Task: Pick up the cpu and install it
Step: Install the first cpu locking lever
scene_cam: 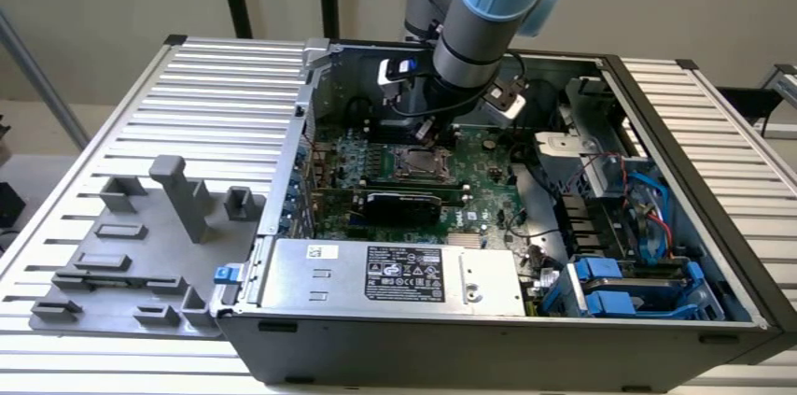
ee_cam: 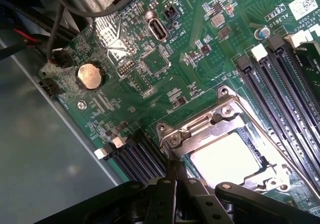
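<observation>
Sitting in the socket (ee_cam: 232, 149), the cpu (ee_cam: 227, 159) shows a flat, pale silver square top, glaring white, edged by the metal frame. Just beside the socket's corner, the gripper (ee_cam: 176, 176) has its fingers pinched together, holding nothing.

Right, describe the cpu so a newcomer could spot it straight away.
Start at the open computer case and find the green motherboard inside. Near its middle, below the arm, sits a metal-framed socket; the cpu lies flat within it. Its plain silvery square top sets it apart from the long black memory slots alongside.
</observation>
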Robot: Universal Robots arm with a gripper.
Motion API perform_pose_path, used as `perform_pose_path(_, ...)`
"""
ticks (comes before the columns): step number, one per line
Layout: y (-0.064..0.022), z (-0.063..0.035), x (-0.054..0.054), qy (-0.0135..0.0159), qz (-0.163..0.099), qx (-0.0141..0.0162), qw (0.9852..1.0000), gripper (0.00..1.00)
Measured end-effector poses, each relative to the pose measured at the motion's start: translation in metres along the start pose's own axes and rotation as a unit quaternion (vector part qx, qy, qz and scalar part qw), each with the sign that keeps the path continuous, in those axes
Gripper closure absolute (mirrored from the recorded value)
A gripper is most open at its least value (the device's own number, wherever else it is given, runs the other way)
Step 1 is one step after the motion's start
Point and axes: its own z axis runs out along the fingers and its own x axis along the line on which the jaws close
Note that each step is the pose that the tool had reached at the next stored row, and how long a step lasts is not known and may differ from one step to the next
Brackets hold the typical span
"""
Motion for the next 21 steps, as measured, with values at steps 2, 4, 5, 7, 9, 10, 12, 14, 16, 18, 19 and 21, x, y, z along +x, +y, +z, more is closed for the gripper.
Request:
perform_pose_path(2,-0.0005,0.0005,0.0009,0.0002,0.000,0.0000,1.0000,0.88)
perform_pose_path(4,-0.0007,0.0008,0.0015,0.0002,0.000,0.0001,1.0000,0.88)
perform_pose_path(5,-0.0007,0.0011,0.0017,0.0003,0.000,0.0002,1.0000,0.88)
perform_pose_path(7,-0.0007,0.0014,0.0018,0.0003,-0.001,0.0002,1.0000,0.88)
perform_pose_path(9,-0.0006,0.0015,0.0019,-0.0001,-0.001,0.0002,1.0000,0.88)
perform_pose_path(10,-0.0004,0.0018,0.0019,-0.0001,-0.001,0.0002,1.0000,0.88)
perform_pose_path(12,-0.0002,0.0025,0.0019,-0.0001,-0.002,0.0004,1.0000,0.88)
perform_pose_path(14,0.0000,0.0029,0.0018,-0.0002,-0.003,0.0008,1.0000,0.88)
perform_pose_path(16,0.0002,0.0033,0.0017,0.0001,-0.004,0.0014,1.0000,0.88)
perform_pose_path(18,0.0003,0.0034,0.0018,0.0005,-0.006,0.0020,1.0000,0.88)
perform_pose_path(19,0.0004,0.0034,0.0019,0.0010,-0.006,0.0025,1.0000,0.88)
perform_pose_path(21,0.0002,0.0027,0.0021,0.0021,-0.007,0.0033,1.0000,0.88)
